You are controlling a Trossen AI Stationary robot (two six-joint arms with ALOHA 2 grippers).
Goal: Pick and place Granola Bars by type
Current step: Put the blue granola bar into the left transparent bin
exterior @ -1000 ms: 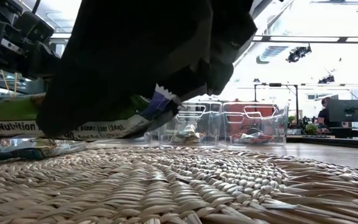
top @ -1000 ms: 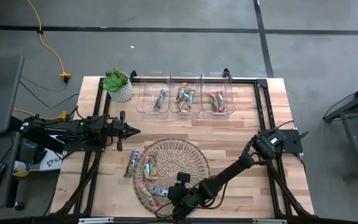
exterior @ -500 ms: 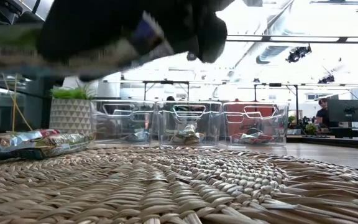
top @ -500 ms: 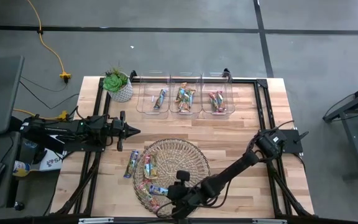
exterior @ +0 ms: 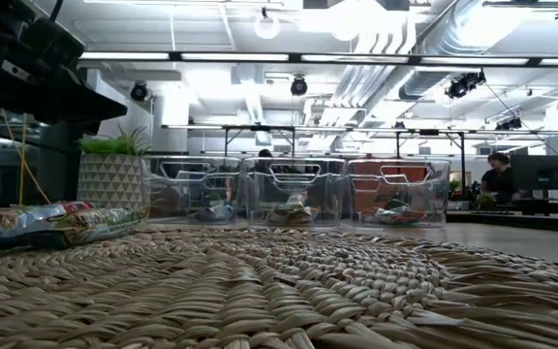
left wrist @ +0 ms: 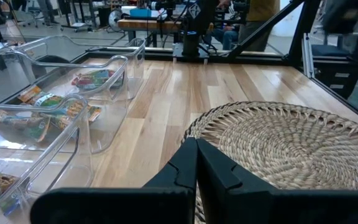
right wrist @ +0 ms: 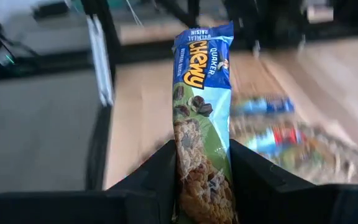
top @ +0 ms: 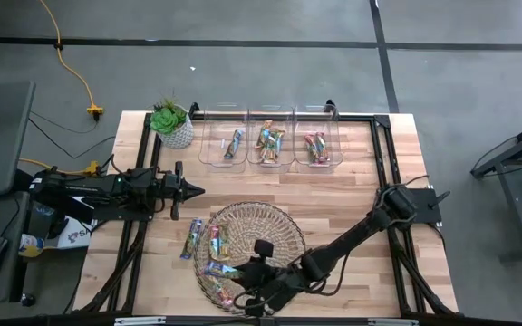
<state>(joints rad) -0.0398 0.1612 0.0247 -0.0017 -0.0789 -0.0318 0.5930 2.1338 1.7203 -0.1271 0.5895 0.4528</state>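
— So, from above, where's the working arm?

— The right gripper (top: 243,292) is rising over the near-left edge of the wicker mat (top: 279,226), with loose granola bars (top: 217,243) just beside it on the mat's left side. The three clear bins (top: 272,145) lie across the table at the far edge, well apart from it. I'd say the coming move is a carry straight away from us, toward the bin that already has a blue bar (top: 235,142).

— And the left arm?

— It waits at the left side, its left gripper (top: 188,190) pointing inward, nearer the bins but idle.

— At table height?

— No right gripper shows. Only the left gripper, the mat's weave, a couple of wrapped bars (exterior: 51,221) lying at the left, and the bins (exterior: 298,192) behind.

— The left wrist camera?

— Its fingers (left wrist: 194,168) are pressed together on nothing, looking over the mat (left wrist: 278,143) and along the bins (left wrist: 55,93).

— The right wrist?

— That settles it: the fingers (right wrist: 160,174) are clamped on the lower end of a Quaker Chewy bar (right wrist: 202,106), blue and green wrapper, long axis running straight out from the gripper. The overhead hides that grip only in part.
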